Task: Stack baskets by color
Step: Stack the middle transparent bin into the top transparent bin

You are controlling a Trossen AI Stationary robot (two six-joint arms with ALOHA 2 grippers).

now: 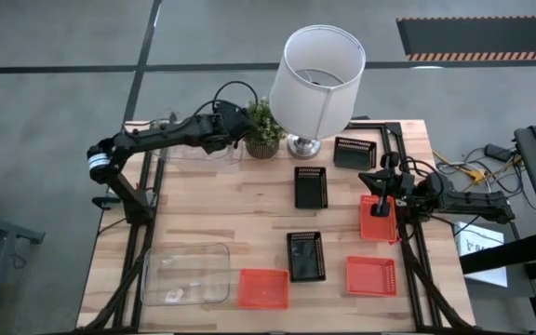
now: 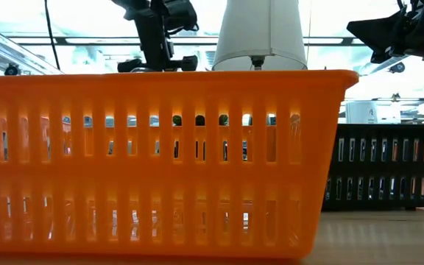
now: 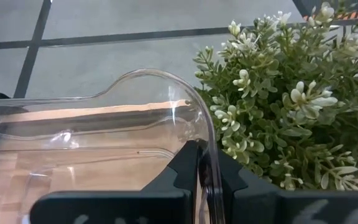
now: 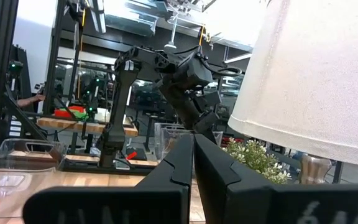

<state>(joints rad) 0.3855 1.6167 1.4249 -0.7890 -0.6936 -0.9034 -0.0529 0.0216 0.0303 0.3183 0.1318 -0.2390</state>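
Note:
My left gripper [image 1: 231, 126] reaches over the table's far left, next to the potted plant [image 1: 264, 130], and is shut on a clear bin [image 1: 194, 149]. A second clear bin [image 1: 184, 274] lies flat on its floor at the near left. Three black baskets [image 1: 311, 186] [image 1: 305, 256] [image 1: 355, 152] and three orange baskets [image 1: 263, 288] [image 1: 370, 275] [image 1: 377, 219] lie singly on the table. My right gripper [image 1: 382, 183] waits shut at the right edge, above one orange basket and holding nothing. My left gripper has the clear bin's end wall [image 3: 207, 137] pinched just below the rim, one finger [image 3: 185, 165] inside the bin and the other outside. The fingers slant down from above, on the side nearest the plant. Whether the bin's floor rests on the table I cannot tell.
A tall lamp with a white shade [image 1: 319, 79] stands at the far middle, right of the plant. The nearest orange basket [image 2: 160, 162] fills most of the low view. Bare wood lies between the two clear bins on the left side.

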